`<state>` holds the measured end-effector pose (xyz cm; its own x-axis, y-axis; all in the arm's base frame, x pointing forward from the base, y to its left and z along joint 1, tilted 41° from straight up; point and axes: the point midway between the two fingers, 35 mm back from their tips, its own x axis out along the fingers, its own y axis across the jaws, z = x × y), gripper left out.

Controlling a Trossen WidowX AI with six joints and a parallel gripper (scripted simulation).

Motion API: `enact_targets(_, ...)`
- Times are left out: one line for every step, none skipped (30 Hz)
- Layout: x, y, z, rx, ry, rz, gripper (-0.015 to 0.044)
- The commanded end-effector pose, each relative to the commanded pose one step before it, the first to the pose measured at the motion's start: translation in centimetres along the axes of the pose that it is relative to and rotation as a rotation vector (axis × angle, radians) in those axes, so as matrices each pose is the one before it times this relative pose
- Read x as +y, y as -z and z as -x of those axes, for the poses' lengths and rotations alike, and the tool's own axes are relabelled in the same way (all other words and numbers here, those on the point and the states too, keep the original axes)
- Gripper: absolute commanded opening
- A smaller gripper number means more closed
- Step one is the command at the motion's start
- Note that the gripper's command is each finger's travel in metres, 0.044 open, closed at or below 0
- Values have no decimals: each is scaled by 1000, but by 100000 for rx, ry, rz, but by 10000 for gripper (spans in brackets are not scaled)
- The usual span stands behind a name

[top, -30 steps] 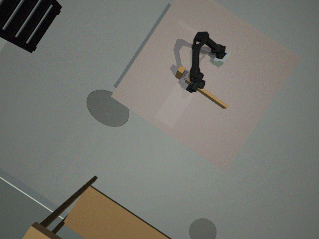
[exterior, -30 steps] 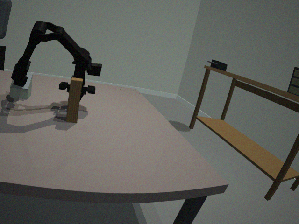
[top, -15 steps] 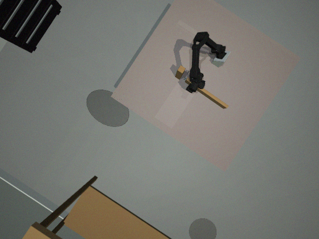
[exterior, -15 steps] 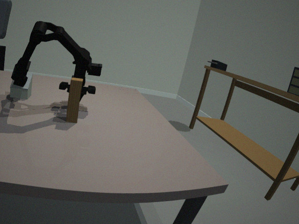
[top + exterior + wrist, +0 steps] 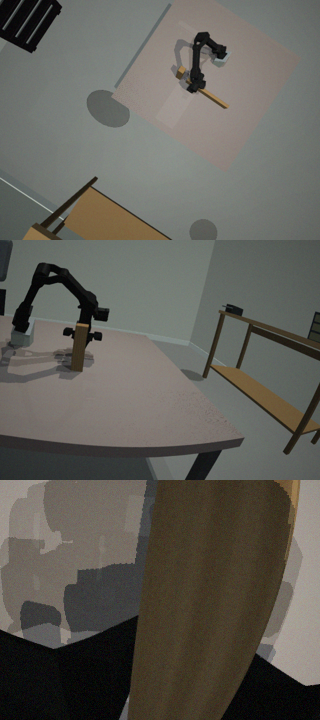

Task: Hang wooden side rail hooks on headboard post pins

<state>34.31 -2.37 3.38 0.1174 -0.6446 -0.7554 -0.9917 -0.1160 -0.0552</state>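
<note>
The headboard post (image 5: 180, 72) (image 5: 79, 348) stands upright on the table. The wooden side rail (image 5: 213, 98) (image 5: 210, 590) runs away from it, one end near the post. In the top view, small steel hooks (image 5: 185, 78) show between the rail's near end and the post, with a gap to the post visible from above. My gripper (image 5: 196, 86) (image 5: 178, 628) is shut on the rail, near its post end. In the exterior view the post hides the rail. The slot and pins are not visible, and whether the hooks touch the pins or the far end touches the table cannot be told.
The arm's pale base block (image 5: 220, 63) (image 5: 22, 339) stands on the pink table (image 5: 248, 103) (image 5: 116, 407). The arm arches from there to the rail. A wooden shelf unit (image 5: 116, 214) (image 5: 258, 395) and a dark slatted item (image 5: 31, 23) are off the table.
</note>
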Motion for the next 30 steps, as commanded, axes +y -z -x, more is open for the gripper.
enact_targets(-9, -149, 320, 20, 392, 1002, 0)
enact_targets(0, 0, 17, -1, 0, 0, 0)
enact_targets(0, 0, 17, -1, 0, 0, 0)
enact_targets(0, 0, 17, -1, 0, 0, 0)
enact_targets(0, 0, 17, -1, 0, 0, 0)
enact_targets(0, 0, 17, -1, 0, 0, 0)
enact_targets(0, 0, 17, -1, 0, 0, 0)
enact_targets(0, 0, 17, -1, 0, 0, 0)
enact_targets(0, 0, 17, -1, 0, 0, 0)
enact_targets(0, 0, 17, -1, 0, 0, 0)
enact_targets(0, 0, 17, -1, 0, 0, 0)
enact_targets(0, 0, 17, -1, 0, 0, 0)
enact_targets(0, 0, 17, -1, 0, 0, 0)
enact_targets(0, 0, 17, -1, 0, 0, 0)
enact_targets(0, 0, 17, -1, 0, 0, 0)
enact_targets(0, 0, 17, -1, 0, 0, 0)
enact_targets(0, 0, 17, -1, 0, 0, 0)
enact_targets(0, 0, 17, -1, 0, 0, 0)
enact_targets(0, 0, 17, -1, 0, 0, 0)
enact_targets(0, 0, 17, -1, 0, 0, 0)
enact_targets(0, 0, 17, -1, 0, 0, 0)
enact_targets(0, 0, 17, -1, 0, 0, 0)
enact_targets(0, 0, 17, -1, 0, 0, 0)
enact_targets(0, 0, 17, -1, 0, 0, 0)
enact_targets(0, 0, 17, -1, 0, 0, 0)
enact_targets(0, 0, 17, -1, 0, 0, 0)
enact_targets(0, 0, 17, -1, 0, 0, 0)
enact_targets(0, 0, 17, -1, 0, 0, 0)
enact_targets(0, 0, 17, -1, 0, 0, 0)
enact_targets(0, 0, 17, -1, 0, 0, 0)
